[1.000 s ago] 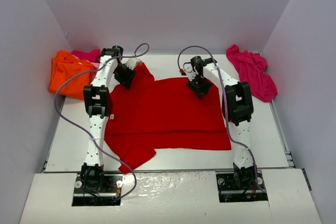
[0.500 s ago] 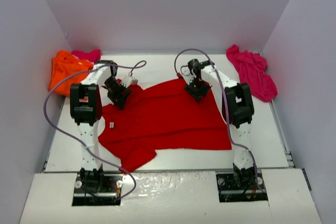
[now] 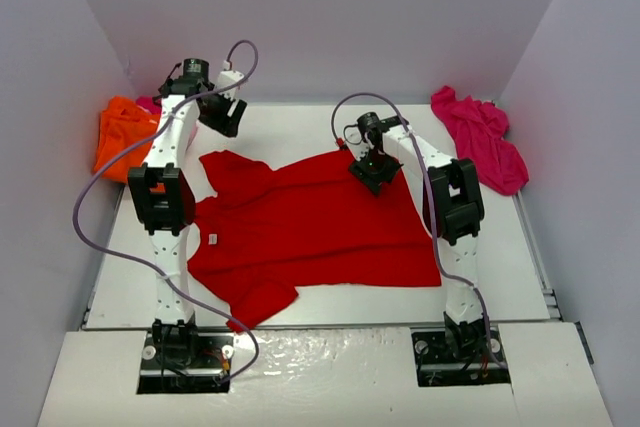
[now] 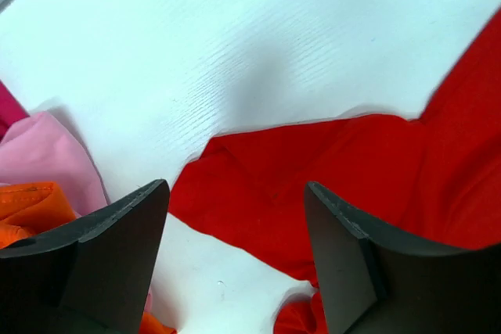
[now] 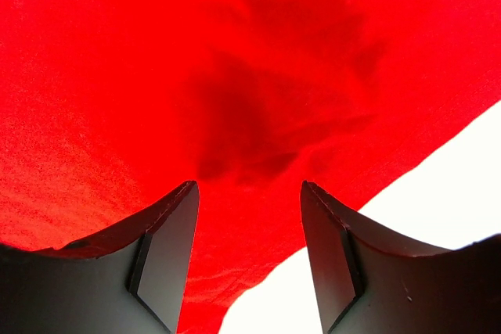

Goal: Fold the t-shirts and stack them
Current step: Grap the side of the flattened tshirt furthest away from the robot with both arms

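Top external, scanning from nine o'clock: orange t-shirt [image 3: 122, 137] bunched, unfolded, at ten o'clock of the counter [image 3: 300, 127]. Magenta t-shirt [image 3: 150, 104] mostly hidden behind it, shape impossible to tell. Left pincer [image 3: 222, 115] raised at eleven o'clock, jaws apart, holding nothing. Red t-shirt [image 3: 310, 232] spread mid-counter, rumpled, one sleeve jutting at seven o'clock, no fold visible. Right pincer [image 3: 372, 172] low over its far edge at one o'clock, jaws apart, cloth unclamped. Pink t-shirt [image 3: 480, 137] heaped at two o'clock. Nothing stacked; judging by this, barely begun.
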`<state>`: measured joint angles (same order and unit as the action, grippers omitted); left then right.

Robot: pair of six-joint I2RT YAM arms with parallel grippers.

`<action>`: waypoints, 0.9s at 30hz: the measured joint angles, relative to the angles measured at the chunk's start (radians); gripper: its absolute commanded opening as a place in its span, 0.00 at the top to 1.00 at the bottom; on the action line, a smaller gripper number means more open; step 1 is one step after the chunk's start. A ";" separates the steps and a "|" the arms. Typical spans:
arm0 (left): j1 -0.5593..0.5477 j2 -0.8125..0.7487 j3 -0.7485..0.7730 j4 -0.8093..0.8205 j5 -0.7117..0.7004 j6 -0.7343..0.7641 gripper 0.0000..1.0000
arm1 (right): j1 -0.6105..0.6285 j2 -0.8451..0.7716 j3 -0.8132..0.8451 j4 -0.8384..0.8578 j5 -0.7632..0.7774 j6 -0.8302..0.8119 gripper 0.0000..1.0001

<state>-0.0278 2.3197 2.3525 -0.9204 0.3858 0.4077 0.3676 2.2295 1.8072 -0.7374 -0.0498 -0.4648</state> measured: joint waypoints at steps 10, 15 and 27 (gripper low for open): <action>0.074 0.138 -0.026 -0.012 -0.024 -0.067 0.34 | 0.000 0.000 0.000 0.001 0.000 -0.008 0.49; 0.131 0.147 -0.031 -0.011 -0.031 -0.083 0.34 | 0.000 0.000 0.000 0.001 0.000 -0.009 0.49; 0.152 0.230 0.074 -0.104 -0.003 -0.083 0.34 | 0.000 0.000 0.000 0.014 -0.005 -0.011 0.49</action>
<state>0.1246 2.5501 2.4269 -1.0243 0.3830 0.3242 0.3676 2.2295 1.8074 -0.7233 -0.0544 -0.4759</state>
